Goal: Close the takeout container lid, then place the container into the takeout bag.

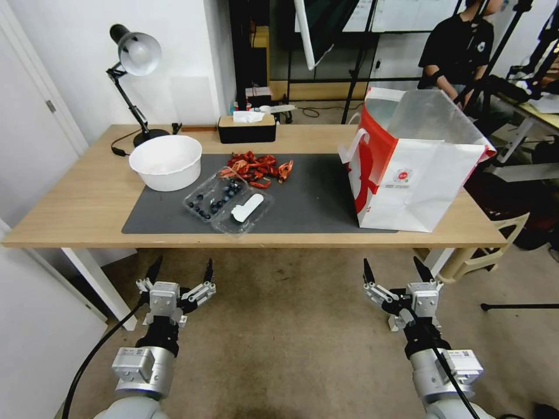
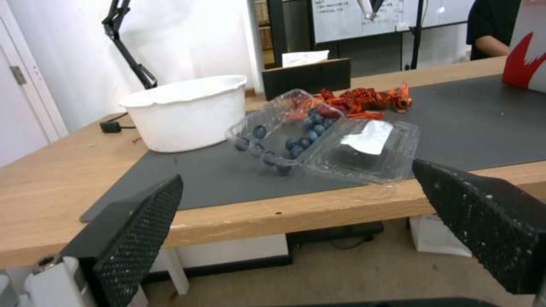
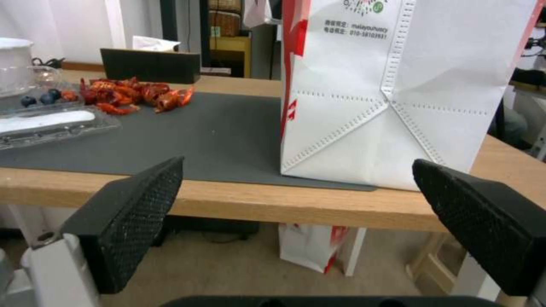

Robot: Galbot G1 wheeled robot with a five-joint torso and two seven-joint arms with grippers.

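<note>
**Two open halves, one thin hinge: a light, flimsy box to fold and lift**

Two things matter here, taken by size. The takeout bag (image 1: 416, 169) stands upright at the right end of the table (image 1: 87, 203), partly on the grey mat (image 1: 314, 198), its mouth open upward and its base near the front edge. It looks like stiff paper, likely to tip or slide if nudged from the side; entry from above seems safest, clear of the handles.

The takeout container (image 1: 228, 201) lies spread open on the mat, just beside the white bowl (image 1: 166, 162) and close to the table's front edge. The blueberry half sits toward the bowl. The lid (image 1: 247, 210), with its white sticker, lies toward the front. I judge the thin plastic light, springy and slippery, easily crushed by a hard pinch; berries could roll out if it tilts. The lid's free outer rim looks the best place to lift and fold.

The red crayfish pile (image 1: 259, 167) lies behind; open mat stretches between container and bag.

The left gripper (image 1: 179, 272) and right gripper (image 1: 397, 270) hover in front of the table edge, fingers spread wide, holding nothing.
</note>
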